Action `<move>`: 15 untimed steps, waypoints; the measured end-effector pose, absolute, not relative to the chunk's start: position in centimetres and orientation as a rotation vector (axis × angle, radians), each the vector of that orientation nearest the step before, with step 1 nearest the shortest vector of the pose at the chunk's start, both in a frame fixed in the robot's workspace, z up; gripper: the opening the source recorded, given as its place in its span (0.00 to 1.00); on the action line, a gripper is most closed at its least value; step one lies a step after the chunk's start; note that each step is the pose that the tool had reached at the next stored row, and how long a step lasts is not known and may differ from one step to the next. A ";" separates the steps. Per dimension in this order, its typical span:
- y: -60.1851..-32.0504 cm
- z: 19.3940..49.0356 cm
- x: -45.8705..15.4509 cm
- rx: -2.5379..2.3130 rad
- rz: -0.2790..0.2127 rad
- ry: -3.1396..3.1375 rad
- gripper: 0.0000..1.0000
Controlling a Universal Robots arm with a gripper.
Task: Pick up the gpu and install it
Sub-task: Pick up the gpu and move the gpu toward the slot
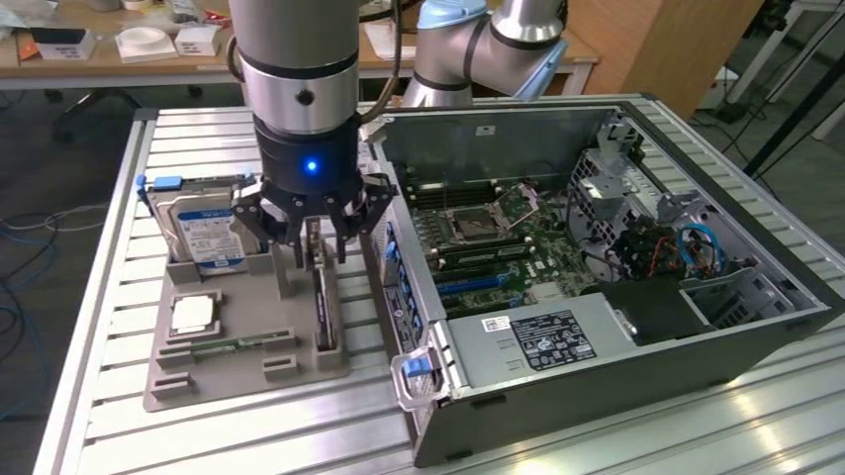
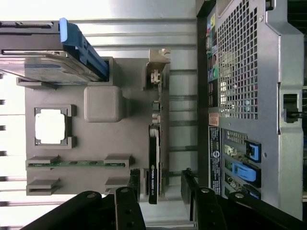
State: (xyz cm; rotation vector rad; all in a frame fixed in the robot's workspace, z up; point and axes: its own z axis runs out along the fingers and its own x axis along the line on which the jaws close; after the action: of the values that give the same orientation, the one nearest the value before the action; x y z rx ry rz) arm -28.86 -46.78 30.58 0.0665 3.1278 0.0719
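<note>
Fingers [image 2: 128, 211] stood wide apart, one on each side of the graphics card [image 2: 153, 158], gripping nothing. The card stood on its long edge in a slot of the grey holder [image 2: 86, 143], along the side nearest the open computer case [image 1: 595, 287]. A hard drive [image 1: 201, 226] stood upright at another corner of the holder and a memory stick [image 1: 237, 345] lay in a slot, all on the slatted metal surface [image 1: 106, 297].
</note>
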 end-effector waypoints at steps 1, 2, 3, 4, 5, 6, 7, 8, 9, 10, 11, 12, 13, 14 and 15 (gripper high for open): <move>-46.8 30.4 -28.9 0.061 0.072 3.128 0.47; -46.8 30.2 -28.9 0.057 0.072 3.128 0.47; -46.8 30.0 -28.9 0.054 0.072 3.128 0.47; -46.8 29.9 -28.9 0.052 0.072 3.128 0.47; -46.8 29.7 -28.9 0.051 0.072 3.128 0.47; -46.8 29.5 -28.9 0.049 0.072 3.128 0.47; -46.8 29.3 -28.9 0.048 0.072 3.128 0.47; -46.8 29.1 -28.9 0.047 0.072 3.128 0.47; -46.8 28.9 -28.9 0.046 0.072 3.128 0.47; -46.8 28.8 -28.9 0.045 0.072 3.129 0.47; -46.8 28.6 -28.9 0.044 0.072 3.128 0.47; -46.8 28.4 -28.9 0.043 0.072 3.129 0.47; -46.8 28.2 -29.0 0.043 0.072 3.129 0.47; -46.8 28.0 -29.0 0.042 0.072 3.129 0.47; -46.8 27.9 -29.0 0.041 0.072 3.129 0.47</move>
State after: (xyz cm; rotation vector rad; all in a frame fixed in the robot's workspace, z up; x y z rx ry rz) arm -28.97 -46.79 27.86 0.0413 3.1286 0.0721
